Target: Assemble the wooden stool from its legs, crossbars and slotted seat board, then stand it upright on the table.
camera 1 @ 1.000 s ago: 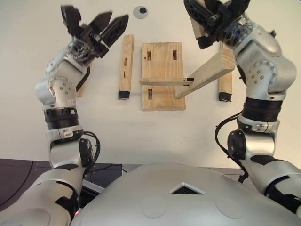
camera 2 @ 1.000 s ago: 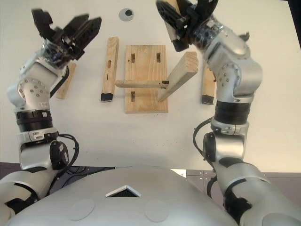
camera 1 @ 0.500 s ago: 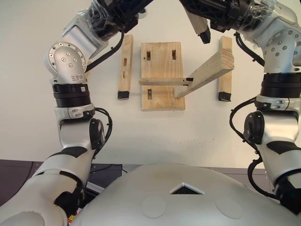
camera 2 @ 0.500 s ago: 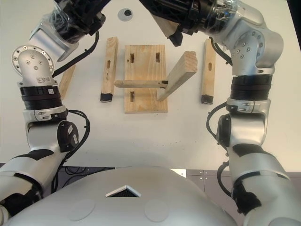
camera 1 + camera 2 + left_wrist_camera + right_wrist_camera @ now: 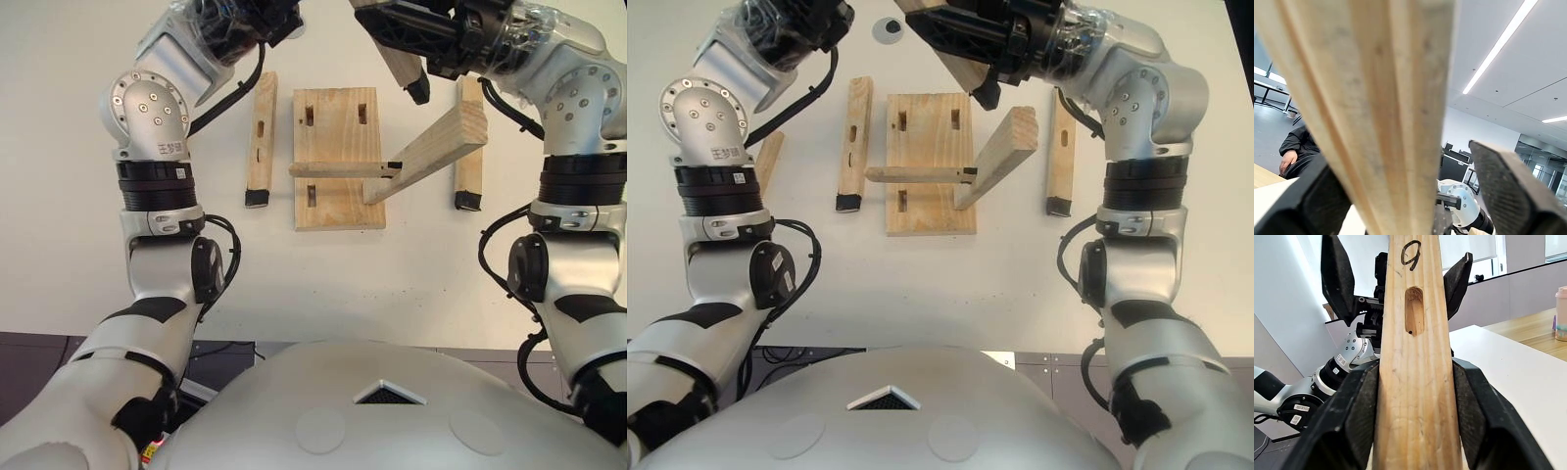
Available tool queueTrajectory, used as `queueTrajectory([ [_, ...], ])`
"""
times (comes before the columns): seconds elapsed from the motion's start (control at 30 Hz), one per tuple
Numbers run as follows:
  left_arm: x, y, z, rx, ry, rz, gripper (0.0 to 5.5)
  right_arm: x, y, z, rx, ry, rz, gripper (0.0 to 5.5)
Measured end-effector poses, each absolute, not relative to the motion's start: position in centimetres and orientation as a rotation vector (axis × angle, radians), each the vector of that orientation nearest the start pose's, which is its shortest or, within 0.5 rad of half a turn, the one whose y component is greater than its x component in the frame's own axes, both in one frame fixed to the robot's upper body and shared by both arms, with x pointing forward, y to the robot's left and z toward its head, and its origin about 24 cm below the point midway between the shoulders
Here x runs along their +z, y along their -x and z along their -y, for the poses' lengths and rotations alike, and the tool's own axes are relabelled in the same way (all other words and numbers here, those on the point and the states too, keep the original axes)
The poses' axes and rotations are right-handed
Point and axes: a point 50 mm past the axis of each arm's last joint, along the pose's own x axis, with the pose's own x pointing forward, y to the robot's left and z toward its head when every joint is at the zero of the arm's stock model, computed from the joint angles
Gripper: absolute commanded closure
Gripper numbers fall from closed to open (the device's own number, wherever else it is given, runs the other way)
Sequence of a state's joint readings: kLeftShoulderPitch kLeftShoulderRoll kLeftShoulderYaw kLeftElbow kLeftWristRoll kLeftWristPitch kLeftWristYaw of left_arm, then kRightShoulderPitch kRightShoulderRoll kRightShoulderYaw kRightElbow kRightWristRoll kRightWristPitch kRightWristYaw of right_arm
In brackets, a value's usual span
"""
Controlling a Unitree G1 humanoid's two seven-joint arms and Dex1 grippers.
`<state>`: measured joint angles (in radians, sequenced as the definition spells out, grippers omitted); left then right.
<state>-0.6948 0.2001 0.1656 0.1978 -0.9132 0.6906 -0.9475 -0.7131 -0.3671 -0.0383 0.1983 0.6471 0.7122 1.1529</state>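
Observation:
The slotted seat board [image 5: 338, 117] lies flat mid-table. A tilted leg [image 5: 431, 152] stands in one of its slots, and a thin crossbar [image 5: 338, 169] runs from that leg across the board. Loose legs lie to its left [image 5: 262, 137] and right [image 5: 469, 147]. Above the board's far edge my right gripper [image 5: 421, 24] is shut on another leg [image 5: 407, 69], black foot pointing down; its mortise slot [image 5: 1414, 311] faces the wrist camera. My left gripper [image 5: 1420, 196] is open, its fingers [image 5: 1337, 289] astride that leg's far end, with a gap on one side.
A short wooden piece [image 5: 767, 162] lies at the far left, partly under my left arm. A small grey disc [image 5: 889, 29] sits at the back of the table. The white table [image 5: 294, 284] is bare between the board and its front edge.
Both arms have risen and swung inward above the board's far edge. My open left gripper has come to the top end of the leg, which my right gripper has kept hold of.

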Motion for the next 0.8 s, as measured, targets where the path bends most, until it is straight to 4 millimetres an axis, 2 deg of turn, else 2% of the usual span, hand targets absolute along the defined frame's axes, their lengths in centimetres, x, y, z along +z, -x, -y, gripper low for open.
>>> queueTrajectory([
  [0.27,18.8,-32.4,-11.6,-1.336,0.704,0.15,3.41,18.5,-32.2,12.7,1.423,-0.35,-0.074,3.47],
  [0.47,18.9,-32.4,-11.9,-1.339,0.685,0.156,3.43,18.6,-32.3,12.5,1.429,-0.351,-0.077,3.47],
  [0.5,19.0,-32.4,-11.9,-1.339,0.679,0.159,3.43,18.6,-32.3,12.5,1.429,-0.349,-0.078,3.09],
  [0.63,18.7,-32.7,-12.7,-1.273,0.592,0.183,3.43,18.1,-33.2,12.5,1.354,-0.284,-0.082,2.3],
  [0.73,17.6,-32.9,-13.5,-1.249,0.538,0.162,3.43,17.5,-33.5,12.7,1.319,-0.229,-0.097,1.72],
  [0.8,17.0,-32.9,-14.1,-1.233,0.516,0.152,3.43,17.1,-33.6,13.0,1.295,-0.203,-0.09,1.65],
])
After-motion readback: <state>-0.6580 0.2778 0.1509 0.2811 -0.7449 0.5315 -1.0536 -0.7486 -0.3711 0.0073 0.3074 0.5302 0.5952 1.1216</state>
